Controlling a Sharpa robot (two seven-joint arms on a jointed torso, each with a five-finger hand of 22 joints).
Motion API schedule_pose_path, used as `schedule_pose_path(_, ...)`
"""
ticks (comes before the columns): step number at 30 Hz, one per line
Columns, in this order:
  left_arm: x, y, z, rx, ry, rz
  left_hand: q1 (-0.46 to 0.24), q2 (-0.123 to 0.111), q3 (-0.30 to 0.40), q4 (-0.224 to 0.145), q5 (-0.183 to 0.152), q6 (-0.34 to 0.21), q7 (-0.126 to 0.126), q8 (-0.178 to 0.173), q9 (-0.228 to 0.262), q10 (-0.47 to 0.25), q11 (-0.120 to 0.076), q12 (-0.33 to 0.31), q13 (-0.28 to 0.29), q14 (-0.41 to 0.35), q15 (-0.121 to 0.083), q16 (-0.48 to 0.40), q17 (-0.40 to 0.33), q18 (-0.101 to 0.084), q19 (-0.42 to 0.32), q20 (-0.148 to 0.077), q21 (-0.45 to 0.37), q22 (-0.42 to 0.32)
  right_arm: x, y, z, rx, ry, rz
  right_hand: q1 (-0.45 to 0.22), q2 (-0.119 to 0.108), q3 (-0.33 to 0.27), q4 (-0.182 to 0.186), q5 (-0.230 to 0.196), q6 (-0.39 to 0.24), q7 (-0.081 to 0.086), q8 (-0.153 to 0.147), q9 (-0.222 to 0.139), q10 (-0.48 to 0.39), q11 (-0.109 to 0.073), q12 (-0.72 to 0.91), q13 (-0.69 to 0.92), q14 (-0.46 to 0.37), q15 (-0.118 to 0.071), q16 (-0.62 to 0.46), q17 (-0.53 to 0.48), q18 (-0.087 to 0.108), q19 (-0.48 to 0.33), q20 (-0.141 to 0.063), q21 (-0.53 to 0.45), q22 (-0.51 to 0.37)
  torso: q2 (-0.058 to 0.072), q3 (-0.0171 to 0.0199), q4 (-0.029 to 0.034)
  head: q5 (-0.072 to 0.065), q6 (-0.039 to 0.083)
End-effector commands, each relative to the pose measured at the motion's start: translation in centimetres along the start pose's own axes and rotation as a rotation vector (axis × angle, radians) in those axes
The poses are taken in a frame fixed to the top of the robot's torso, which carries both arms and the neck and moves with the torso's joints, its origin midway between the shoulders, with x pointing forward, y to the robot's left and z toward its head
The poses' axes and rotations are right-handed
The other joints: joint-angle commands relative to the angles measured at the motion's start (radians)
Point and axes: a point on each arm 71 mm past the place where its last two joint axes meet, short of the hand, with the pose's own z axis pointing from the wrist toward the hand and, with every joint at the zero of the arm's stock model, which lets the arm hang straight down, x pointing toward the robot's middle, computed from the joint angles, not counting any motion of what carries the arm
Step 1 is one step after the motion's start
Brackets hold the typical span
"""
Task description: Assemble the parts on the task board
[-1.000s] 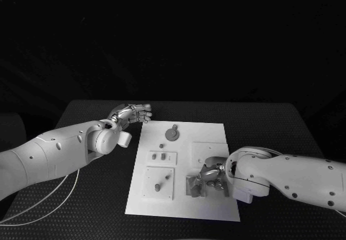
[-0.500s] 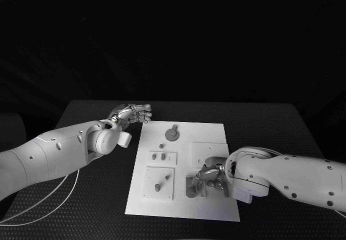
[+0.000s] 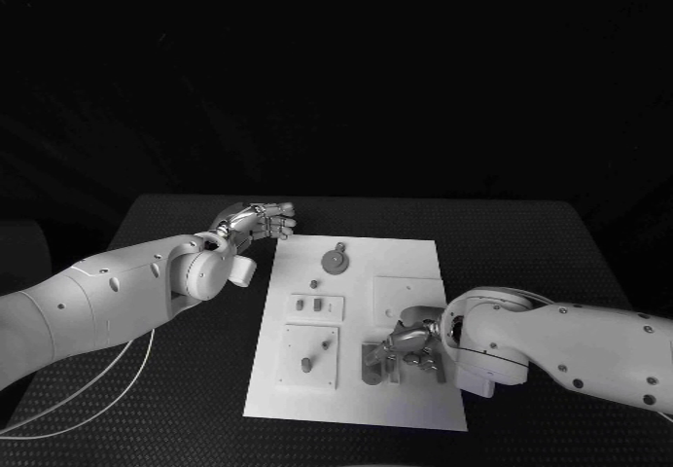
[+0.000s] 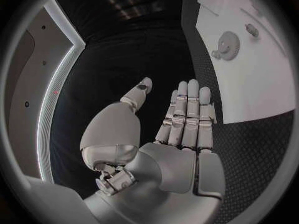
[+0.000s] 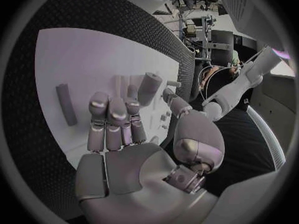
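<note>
So in the head view the right hand (image 3: pixel 408 342) is down over the near part of the task board (image 3: pixel 407 261), fingers curled toward a small upright part (image 3: pixel 371 362) just beside them; can't tell from here if it's actually pinching anything. The left hand (image 3: pixel 257 221) hangs off the board's far corner, over the black table (image 3: pixel 533 233), holding nothing; the round gear-like part (image 3: pixel 334 260) lies on the board a little way from its fingertips.

Left wrist view: left hand (image 4: pixel 181 134) is flat and relaxed, fingers straight and close together, thumb out to the side, nothing in it; the gear-like part (image 4: pixel 225 46) sits on the board well beyond its fingertips.

Right wrist view: right hand (image 5: pixel 124 129) has fingers half bent over the board; a stubby cylinder part (image 5: pixel 148 87) stands right at the fingertips, between fingers and thumb, but contact isn't clear; a flat bar part (image 5: pixel 64 110) lies off to the finger side.

My guess: it's mid-grab on that cylinder; next move needs a firm pinch, then a straight lift.
</note>
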Motion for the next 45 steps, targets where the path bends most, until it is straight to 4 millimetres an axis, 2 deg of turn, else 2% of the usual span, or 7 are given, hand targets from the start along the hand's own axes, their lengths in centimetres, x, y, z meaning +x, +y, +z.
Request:
schedule_pose_path(1,0.16,-0.09,0.02,0.006,0.011,-0.008,-0.011,0.001,0.003,0.004,0.001,-0.008,0.001,0.005,-0.001,0.002,0.001,-0.004,-0.002,-0.002,0.005,-0.004,0.002,0.021,-0.004,0.006,-0.006,0.019,0.55,0.27,-0.22,-0.047,0.043,-0.085,0.012,-0.012,-0.006,-0.011,0.003,-0.003,0.0,0.002,0.002,-0.008,-0.001,-0.004,0.002,-0.005,-0.001,-0.005,0.0,0.062,-0.004,-0.005,0.007,-0.002,0.0,0.0004,0.0002,0.0,0.001)
schedule_pose_path(13,0.21,-0.08,0.01,0.005,0.015,-0.009,-0.011,0.001,0.003,0.005,0.0,-0.008,0.001,0.006,-0.001,0.002,0.0,-0.004,-0.002,-0.002,0.005,-0.004,0.002,0.021,-0.004,0.006,-0.006,0.019,0.79,0.37,-0.56,-0.066,0.042,-0.161,0.133,0.003,-0.082,-0.133,0.003,0.01,-0.005,0.009,0.012,-0.001,-0.007,-0.003,0.009,-0.008,-0.007,-0.001,0.003,0.062,-0.01,-0.007,0.013,-0.007,0.0,-0.0003,-0.0005,0.003,0.003)
schedule_pose_path(17,0.2,-0.08,0.01,0.004,0.015,-0.009,-0.012,0.001,0.003,0.005,0.0,-0.008,0.001,0.006,-0.001,0.002,0.0,-0.004,-0.002,-0.002,0.005,-0.004,0.003,0.021,-0.004,0.006,-0.006,0.019,0.69,0.4,-0.5,-0.061,0.029,-0.16,0.138,0.007,-0.089,-0.131,0.003,0.013,-0.006,0.01,0.013,0.0,-0.007,-0.004,0.01,-0.008,-0.007,-0.001,0.003,0.062,-0.01,-0.006,0.013,-0.008,0.0,-0.0003,0.0001,0.002,0.004)
schedule_pose_path(26,0.18,-0.06,0.0,0.002,0.017,-0.01,-0.013,0.002,0.003,0.005,-0.001,-0.008,0.001,0.006,-0.001,0.002,0.0,-0.003,-0.002,-0.002,0.005,-0.005,0.003,0.02,-0.004,0.006,-0.006,0.019,0.5,0.46,-0.21,-0.055,0.013,-0.191,0.142,0.052,-0.088,-0.116,0.003,0.034,-0.013,0.015,0.013,0.017,-0.013,-0.005,0.009,0.001,-0.011,-0.001,0.0,0.062,-0.004,-0.004,0.015,-0.014,0.0,-0.0006,0.0006,0.003,0.002)
schedule_pose_path(28,0.17,-0.06,-0.01,0.002,0.017,-0.01,-0.014,0.002,0.003,0.006,-0.001,-0.008,0.001,0.007,-0.001,0.002,0.0,-0.003,-0.002,-0.002,0.005,-0.005,0.003,0.02,-0.004,0.006,-0.007,0.019,0.46,0.47,-0.18,-0.054,0.008,-0.19,0.13,0.084,-0.078,-0.094,0.003,0.041,-0.014,0.017,0.013,0.022,-0.015,-0.007,0.007,0.003,-0.012,-0.002,-0.002,0.062,-0.002,-0.002,0.014,-0.016,0.0,-0.0005,0.0006,0.003,0.002)
schedule_pose_path(37,0.2,-0.05,0.0,0.001,0.019,-0.01,-0.015,0.002,0.003,0.007,-0.002,-0.008,0.001,0.007,-0.001,0.002,0.0,-0.003,-0.002,-0.002,0.005,-0.006,0.004,0.02,-0.004,0.006,-0.007,0.019,0.47,0.89,0.0,-0.056,-0.018,-0.21,0.11,0.161,-0.01,-0.051,0.003,0.064,-0.022,0.017,0.004,0.047,-0.022,-0.016,0.004,0.016,-0.017,-0.008,-0.009,0.062,0.001,0.002,0.017,-0.021,0.0,-0.0012,-0.0002,0.002,0.002)
schedule_pose_path(45,0.1,-0.05,-0.05,0.0,0.016,-0.01,-0.015,0.003,0.003,0.007,-0.002,-0.007,0.001,0.007,-0.001,0.003,0.0,-0.003,-0.002,-0.002,0.005,-0.006,0.004,0.02,-0.005,0.006,-0.007,0.019,0.39,0.85,0.02,-0.049,-0.028,-0.218,0.101,0.166,0.063,-0.049,0.002,0.077,-0.024,0.013,-0.005,0.06,-0.024,-0.023,0.009,0.022,-0.018,-0.009,-0.011,0.062,0.005,0.004,0.025,-0.023,0.0,-0.0014,0.0005,0.001,0.001)
